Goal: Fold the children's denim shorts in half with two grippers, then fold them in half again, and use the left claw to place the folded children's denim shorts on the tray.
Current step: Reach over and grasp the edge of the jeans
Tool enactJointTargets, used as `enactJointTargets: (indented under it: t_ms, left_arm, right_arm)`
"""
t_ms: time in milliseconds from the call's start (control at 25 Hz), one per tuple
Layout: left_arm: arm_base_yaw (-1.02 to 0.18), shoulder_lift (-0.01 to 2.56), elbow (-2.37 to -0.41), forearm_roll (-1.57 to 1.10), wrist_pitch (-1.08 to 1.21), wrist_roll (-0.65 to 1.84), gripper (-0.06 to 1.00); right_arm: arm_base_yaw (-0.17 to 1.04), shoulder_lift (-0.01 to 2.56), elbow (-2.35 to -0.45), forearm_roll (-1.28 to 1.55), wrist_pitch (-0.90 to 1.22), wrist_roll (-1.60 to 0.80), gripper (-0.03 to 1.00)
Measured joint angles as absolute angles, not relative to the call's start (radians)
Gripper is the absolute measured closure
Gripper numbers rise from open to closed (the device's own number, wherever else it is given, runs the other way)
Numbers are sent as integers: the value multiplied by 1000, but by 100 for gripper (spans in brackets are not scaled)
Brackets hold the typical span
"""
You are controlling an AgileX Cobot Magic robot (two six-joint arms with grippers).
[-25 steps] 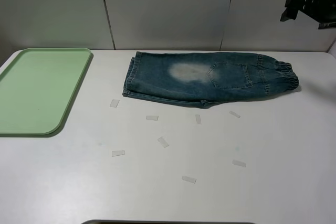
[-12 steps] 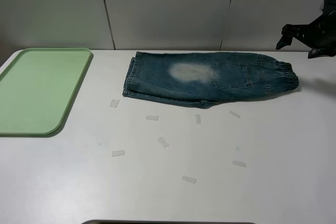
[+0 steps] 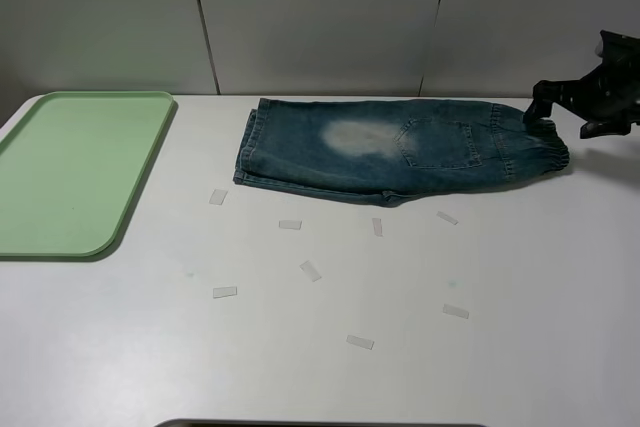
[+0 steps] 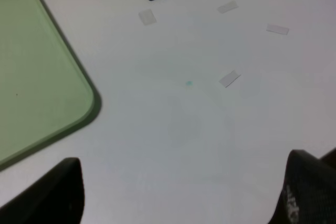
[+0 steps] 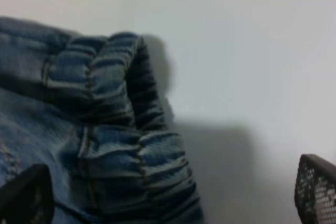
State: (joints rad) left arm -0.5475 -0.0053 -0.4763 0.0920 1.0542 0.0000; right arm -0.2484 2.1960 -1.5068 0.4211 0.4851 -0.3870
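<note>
Table point(image 3: 500, 277) carries a green tray point(image 3: 70, 172) at its left and, well apart toward the back right, the children's denim shorts point(image 3: 400, 152). They lie flat, seemingly one leg over the other, so the first fold looks done. The second fold and the transfer to the tray are not yet done. The right tool point(image 3: 566, 115) hangs spread just beside the elastic waistband point(image 5: 131, 129). The left tool point(image 4: 178, 192) is spread above the table near the tray's corner. Small tape strips point(image 3: 311, 270) lie scattered.

1 pair of denim shorts point(image 3: 400, 152), 1 green tray point(image 3: 70, 172), and seemingly 8 small pale strips point(image 3: 311, 270).
</note>
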Motion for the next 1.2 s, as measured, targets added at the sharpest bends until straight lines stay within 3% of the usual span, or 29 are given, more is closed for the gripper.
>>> enactJointTargets:
  t_ms: [1000,1080,1200]
  left_arm:
    - [-547,-5,-476,92,1054,0,18]
    - [-547,-5,-476,92,1054,0,18]
    - [-547,-5,-476,92,1054,0,18]
  right_arm:
    - [-215,2271,-1512,688,533,-451,28]
    - [-209,2274,-1512,688,534,-452,35]
    - [-201,2282,-1512,689,545,-452,64]
